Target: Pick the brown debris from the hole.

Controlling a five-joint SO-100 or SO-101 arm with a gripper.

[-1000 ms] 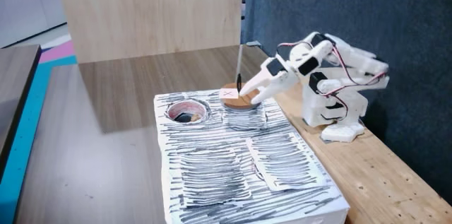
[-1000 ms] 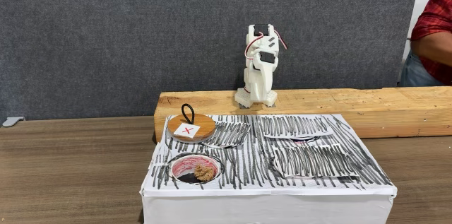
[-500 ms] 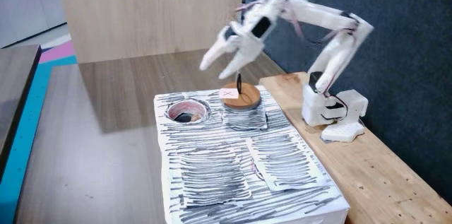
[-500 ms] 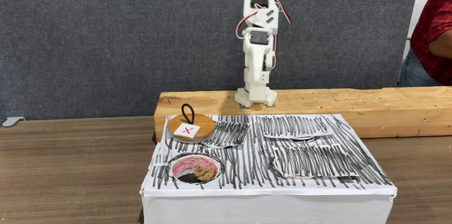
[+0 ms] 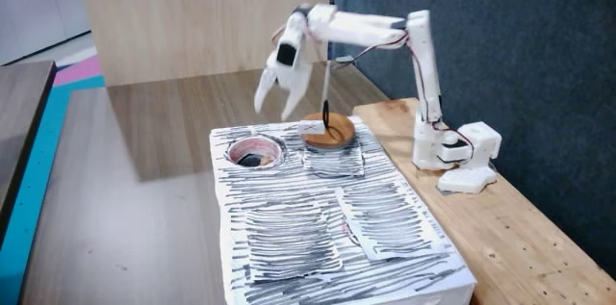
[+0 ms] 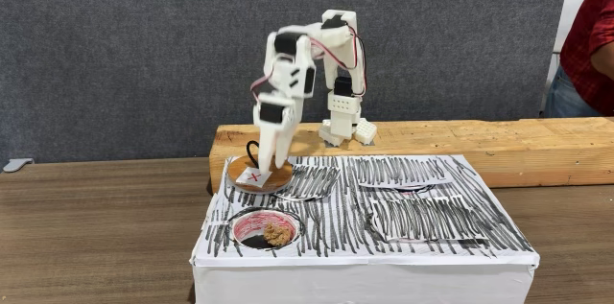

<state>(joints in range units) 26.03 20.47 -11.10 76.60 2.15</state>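
One second was all it took for the arm to go from folded low beside the wooden disc (image 5: 327, 131) to stretched out over the white scribbled box (image 5: 318, 228). Half a second back it was reared up high; now the jaws (image 5: 272, 105) hung near the hole (image 5: 255, 152) but short of it — up in the air, off to the disc's side of the rim in one fixed view. In the other they (image 6: 268, 161) sat in line with the disc (image 6: 259, 174) and its black loop handle, so I could not say from there how far forward they really were. They were spread, two pale fingers (image 5: 262, 95) pointing down with a clear gap between them and nothing held, though motion blur softened their edges.

The brown debris (image 6: 277, 233) had not budged; it lay inside the hole (image 6: 264, 228), toward the right of the dark opening in that view. From the other side it (image 5: 251, 160) showed as a small dim lump.

To my eye the reach was well begun and the grasp not — the jaws needed to travel on over the opening and then drop straight in. The handle stood close to that path, and a careless swing might clip it.
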